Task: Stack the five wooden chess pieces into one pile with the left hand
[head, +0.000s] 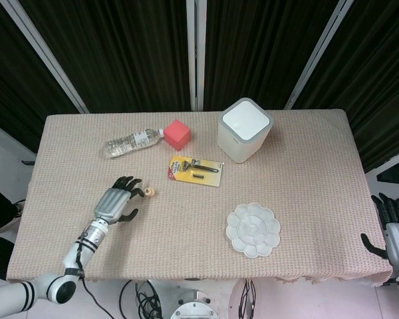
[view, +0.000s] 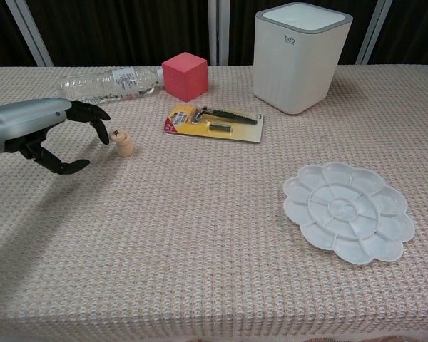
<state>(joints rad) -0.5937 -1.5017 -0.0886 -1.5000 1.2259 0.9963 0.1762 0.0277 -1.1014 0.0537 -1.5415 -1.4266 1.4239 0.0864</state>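
A small stack of pale wooden chess pieces (head: 149, 193) (view: 122, 142) stands upright on the woven tablecloth, left of centre. My left hand (head: 118, 199) (view: 60, 132) hovers just to its left, fingers spread and curved toward it with the fingertips (view: 100, 127) close beside the top piece; it holds nothing. Whether a fingertip touches the stack I cannot tell. My right hand (head: 394, 222) hangs off the table's right edge in the head view, fingers apart and empty.
Behind the stack lie a clear water bottle (view: 107, 82), a red cube (view: 185, 75) and a yellow razor pack (view: 214, 122). A white bin (view: 299, 55) stands at the back, a white paint palette (view: 346, 210) at the right front.
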